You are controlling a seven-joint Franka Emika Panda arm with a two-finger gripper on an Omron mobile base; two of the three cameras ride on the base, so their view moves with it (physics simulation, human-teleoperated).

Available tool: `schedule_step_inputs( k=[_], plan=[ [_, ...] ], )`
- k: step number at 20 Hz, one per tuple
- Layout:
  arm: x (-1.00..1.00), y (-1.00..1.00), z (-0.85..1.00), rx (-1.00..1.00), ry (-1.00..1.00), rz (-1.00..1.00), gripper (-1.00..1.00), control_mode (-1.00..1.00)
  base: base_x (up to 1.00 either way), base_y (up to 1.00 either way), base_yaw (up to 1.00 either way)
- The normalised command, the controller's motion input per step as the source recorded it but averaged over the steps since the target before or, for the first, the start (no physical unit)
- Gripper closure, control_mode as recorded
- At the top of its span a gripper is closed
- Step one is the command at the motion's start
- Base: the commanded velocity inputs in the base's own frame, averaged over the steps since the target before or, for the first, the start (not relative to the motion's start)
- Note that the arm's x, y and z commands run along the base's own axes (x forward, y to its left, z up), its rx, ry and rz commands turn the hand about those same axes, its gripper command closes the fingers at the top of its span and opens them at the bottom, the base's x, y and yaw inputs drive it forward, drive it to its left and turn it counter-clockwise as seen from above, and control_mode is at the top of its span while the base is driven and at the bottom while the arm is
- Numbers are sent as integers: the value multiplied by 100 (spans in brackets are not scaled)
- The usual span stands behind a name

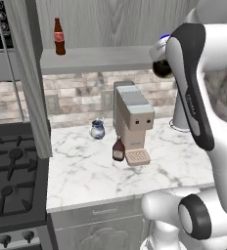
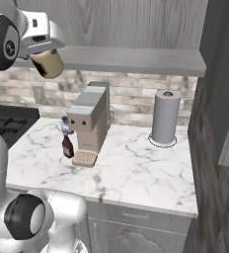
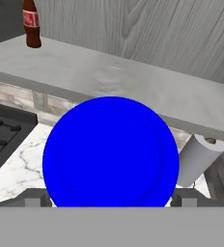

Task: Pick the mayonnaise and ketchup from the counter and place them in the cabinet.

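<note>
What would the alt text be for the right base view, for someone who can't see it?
The white robot arm's gripper holds a cream jar of mayonnaise up in front of the long pale grey cabinet shelf. Below, on the white marble counter, a squat dark ketchup bottle stands beside a beige coffee machine, with a paper towel roll further right.

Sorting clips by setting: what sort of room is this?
A rendered kitchen, most likely: a gas stove, a coffee machine on the marble counter, and a paper towel roll.
</note>
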Motion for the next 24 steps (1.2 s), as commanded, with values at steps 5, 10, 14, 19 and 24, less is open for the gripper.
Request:
schedule_step_inputs(
  k=[5, 10, 14, 19, 24],
  plan=[
    [41, -10, 0, 0, 0, 0, 100, -100, 0, 0, 0],
    [41, -2, 0, 0, 0, 0, 100, -100, 0, 0, 0],
    [44, 0, 0, 0, 0, 0, 100, -100, 0, 0, 0],
    [44, 0, 0, 0, 0, 0, 100, -100, 0, 0, 0],
    [38, 0, -1, 0, 0, 0, 100, -100, 0, 0, 0]
  ],
)
